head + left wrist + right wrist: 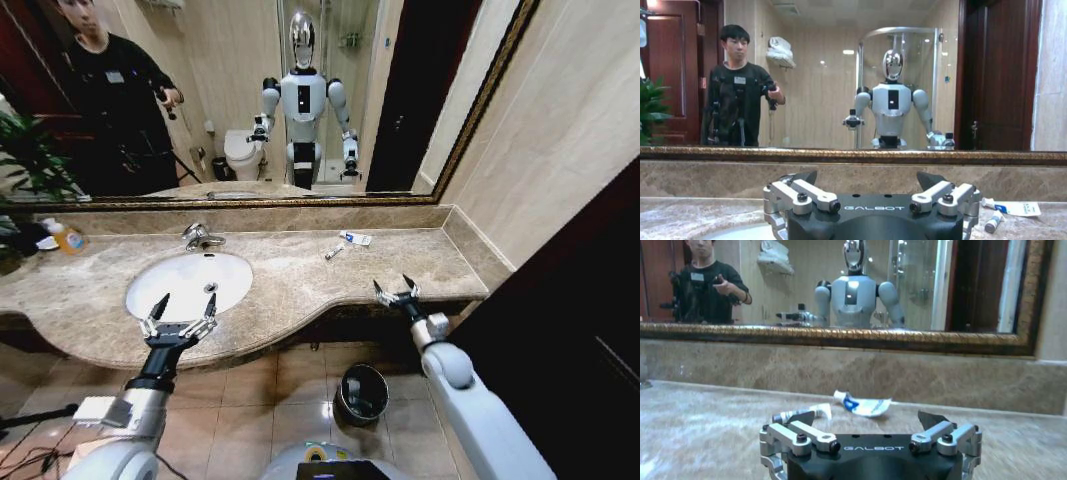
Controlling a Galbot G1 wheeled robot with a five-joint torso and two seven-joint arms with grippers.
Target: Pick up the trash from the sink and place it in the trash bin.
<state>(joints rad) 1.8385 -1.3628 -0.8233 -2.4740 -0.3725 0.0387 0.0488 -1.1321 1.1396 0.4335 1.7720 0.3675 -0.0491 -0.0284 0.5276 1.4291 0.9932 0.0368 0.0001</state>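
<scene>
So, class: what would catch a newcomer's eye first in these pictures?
Two open black pincers hang at the counter's front edge: the left pincer over the rim of the white sink, the right pincer further along the beige marble. Behind it lie a white-blue packet and a small tube, and a dark trash bin stands on the floor below.

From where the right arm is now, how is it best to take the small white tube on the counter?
Probably from above, across the middle of the small white tube. It lies flat and slanted on the countertop, beside the white packet. The open right tool should close across its narrow width.
</scene>
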